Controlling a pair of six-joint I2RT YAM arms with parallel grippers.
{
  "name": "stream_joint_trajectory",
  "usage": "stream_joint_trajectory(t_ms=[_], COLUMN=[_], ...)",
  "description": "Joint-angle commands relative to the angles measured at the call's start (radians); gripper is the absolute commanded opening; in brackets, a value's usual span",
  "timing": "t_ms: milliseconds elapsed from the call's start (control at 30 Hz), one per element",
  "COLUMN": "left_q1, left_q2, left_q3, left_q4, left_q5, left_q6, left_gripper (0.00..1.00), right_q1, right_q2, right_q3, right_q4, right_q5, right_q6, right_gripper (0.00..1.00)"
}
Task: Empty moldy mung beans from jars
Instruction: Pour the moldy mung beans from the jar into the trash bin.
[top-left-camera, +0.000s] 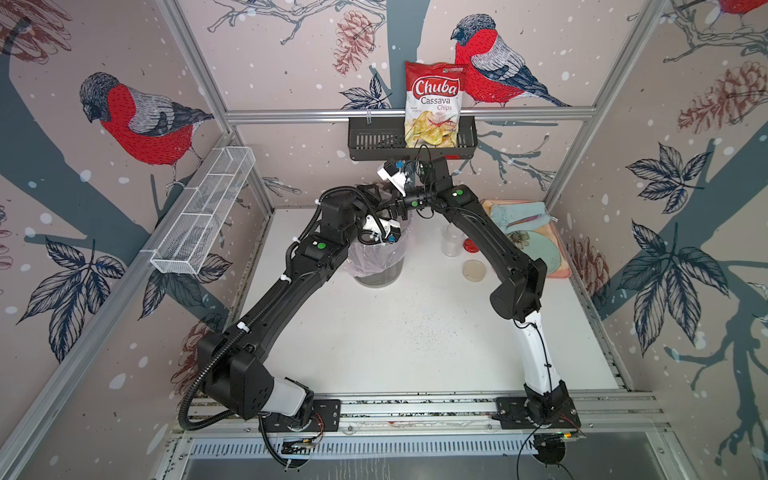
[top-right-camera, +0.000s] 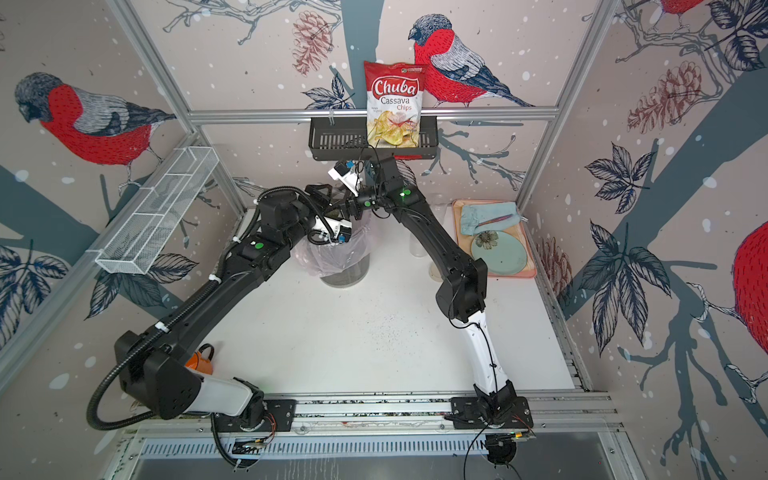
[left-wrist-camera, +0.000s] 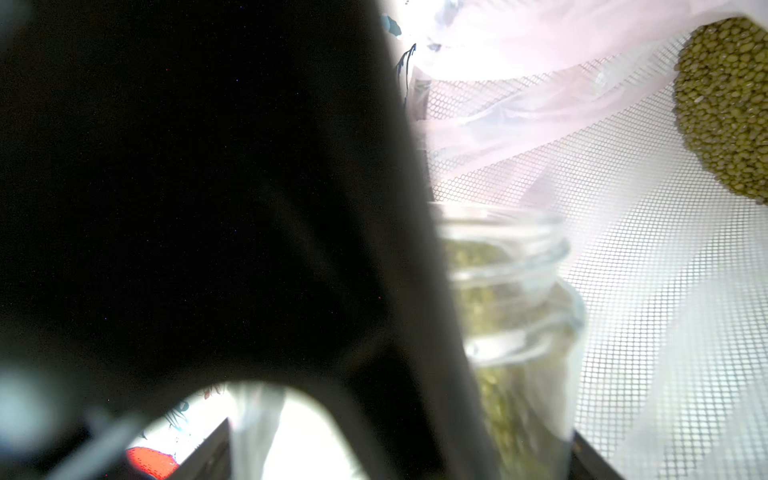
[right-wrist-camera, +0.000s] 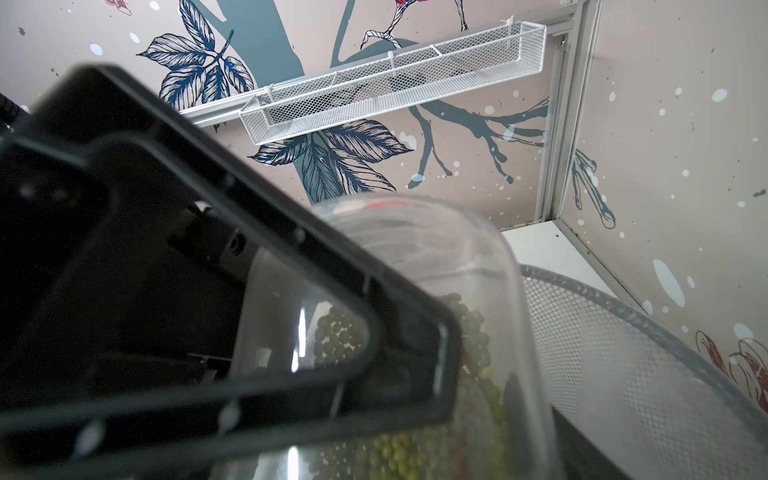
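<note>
Perhaps two jars (top-left-camera: 452, 240), two lids (top-left-camera: 474, 270)

Clear, glossy jar (right-wrist-camera: 449, 257) — matt wire-mesh bin (right-wrist-camera: 623, 365)

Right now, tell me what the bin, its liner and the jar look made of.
The bin looks like grey matte metal mesh: fine grid holes in its wall. The liner is thin, translucent, pinkish plastic film, wrinkled. The jar is clear and glossy, glass or hard plastic; beans show through.

Chips bag (top-right-camera: 395, 104) in black basket (top-right-camera: 332, 141) (plate (top-right-camera: 503, 253) on tray (top-right-camera: 515, 275))
</note>
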Motion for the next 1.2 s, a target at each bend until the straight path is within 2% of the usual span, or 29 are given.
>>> stream_joint_trajectory(t_ms=[0,200,333,533,567,600,633,933,1167], left_q1=[0.002,0.002,0.002,0.002,0.002,0.002,0.002,0.002,0.002], left_q2=[-0.003,-0.002,-0.002,-0.002,-0.002,-0.003,-0.003,-0.011,-0.05], left_q3=[-0.001,-0.003,-0.005,-0.008,-0.008,-0.01,-0.011,-0.016,-0.059], left_q4=[0.081,0.096,0.112,0.147,0.148,0.151,0.152,0.165,0.171], left_q5=[0.012,0.013,0.017,0.026,0.028,0.027,0.026,0.024,0.009], left_q6=[0.067,0.057,0.043,0.004,0.004,0.003,0.003,-0.009,-0.041], left_gripper=[0.0,0.0,0.14,0.54,0.75,0.89,0.96,0.97,0.97], right_q1=[0.004,0.006,0.006,0.005,0.005,0.005,0.006,0.004,-0.008], right_q2=[0.006,0.008,0.008,0.007,0.007,0.008,0.008,0.008,0.004], right_q3=[0.0,-0.001,-0.003,-0.005,-0.006,-0.005,-0.006,-0.011,-0.035], right_q4=[0.008,0.009,0.003,0.006,0.006,0.005,0.008,0.02,0.087], right_q5=[-0.002,-0.002,-0.009,-0.016,-0.016,-0.016,-0.015,0.003,0.016], right_q6=[0.015,0.016,0.01,0.01,0.01,0.01,0.013,0.024,0.082], right_gripper=[0.7,0.61,0.59,0.56,0.56,0.56,0.56,0.55,0.55])
